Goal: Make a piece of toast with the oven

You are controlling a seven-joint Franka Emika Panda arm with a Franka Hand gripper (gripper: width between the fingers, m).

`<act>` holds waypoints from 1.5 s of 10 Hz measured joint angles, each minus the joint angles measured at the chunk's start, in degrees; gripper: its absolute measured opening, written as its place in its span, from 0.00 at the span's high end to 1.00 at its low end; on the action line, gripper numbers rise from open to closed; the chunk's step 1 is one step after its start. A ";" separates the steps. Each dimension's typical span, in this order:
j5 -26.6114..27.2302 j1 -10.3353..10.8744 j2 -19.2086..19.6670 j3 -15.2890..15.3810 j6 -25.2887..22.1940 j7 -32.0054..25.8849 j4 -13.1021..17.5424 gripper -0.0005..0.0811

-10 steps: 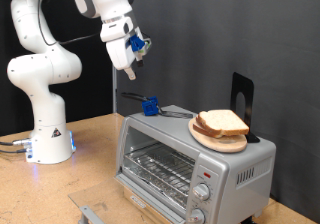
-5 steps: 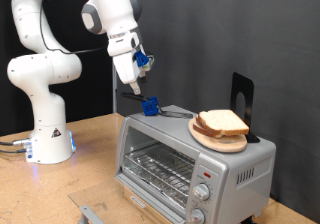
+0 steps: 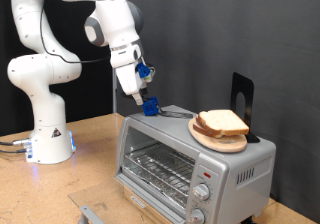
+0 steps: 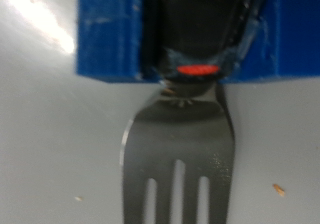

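Note:
The silver oven (image 3: 190, 156) stands on the wooden table, its glass door open and the wire rack showing inside. Two slices of toast (image 3: 224, 121) lie stacked on a round wooden plate (image 3: 212, 139) on top of the oven, at the exterior view's right. A metal fork (image 3: 176, 112) with a blue block handle (image 3: 150, 106) lies on the oven's top at its left end. My gripper (image 3: 139, 96) hangs just above and left of the blue block, pointing down. The wrist view shows the blue block (image 4: 110, 34) and the fork's tines (image 4: 178, 154) very close; my fingers do not show there.
A black upright stand (image 3: 241, 99) sits on the oven top behind the plate. Two round knobs (image 3: 203, 193) and a red light (image 3: 203, 173) are on the oven's front. The robot's white base (image 3: 45, 134) stands at the left. A grey metal piece (image 3: 90, 213) lies at the table's front.
My gripper has come down and to the right, from high above the oven's left end to just above the blue block. Toast, plate and fork have not moved.

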 joint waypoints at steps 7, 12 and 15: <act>1.99 2.59 1.56 0.88 2.09 -0.98 -1.28 0.01; 2.51 2.62 2.93 1.74 5.12 -0.98 -1.91 0.01; 3.26 2.67 3.77 2.11 6.15 -0.98 -1.91 0.01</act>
